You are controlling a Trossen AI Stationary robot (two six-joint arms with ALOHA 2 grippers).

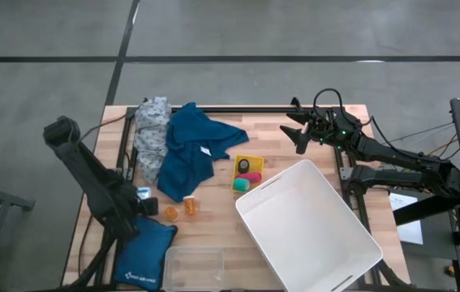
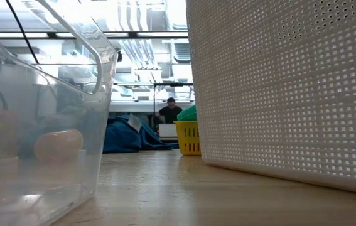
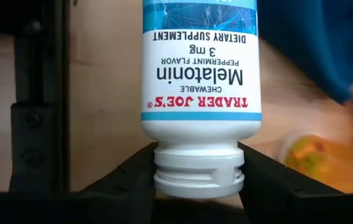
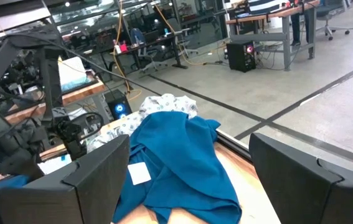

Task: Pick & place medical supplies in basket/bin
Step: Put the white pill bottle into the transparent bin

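Note:
A white pill bottle with a blue-banded label [image 3: 200, 74] sits in my left gripper [image 3: 198, 186], which is shut on it near the table's left edge [image 1: 142, 195]. Two orange pill bottles [image 1: 181, 211] lie just to its right. A blue cloth [image 1: 189, 150] and a grey dotted cloth [image 1: 152, 126] lie bunched at the far left. A small yellow basket [image 1: 254, 162] holds pink, teal and dark rolls. The big white bin [image 1: 307, 231] stands at the near right. My right gripper [image 1: 296, 130] hangs open at the far right, above the table. My left gripper pinches the bottle's white cap [image 3: 198, 179] between its two fingers [image 3: 129, 183], one on each side. The fingers come steeply from above, and the bottle's body reaches on past the fingertips. Its bottom lies outside the wrist view, so whether it rests on the table cannot be told.
A blue padded pouch [image 1: 144, 253] lies at the near left corner, beside a clear plastic tub [image 1: 193, 268] at the front edge. Bare wood shows between the orange bottles and the white bin. In the low view a person [image 2: 170, 112] stands far behind the table.

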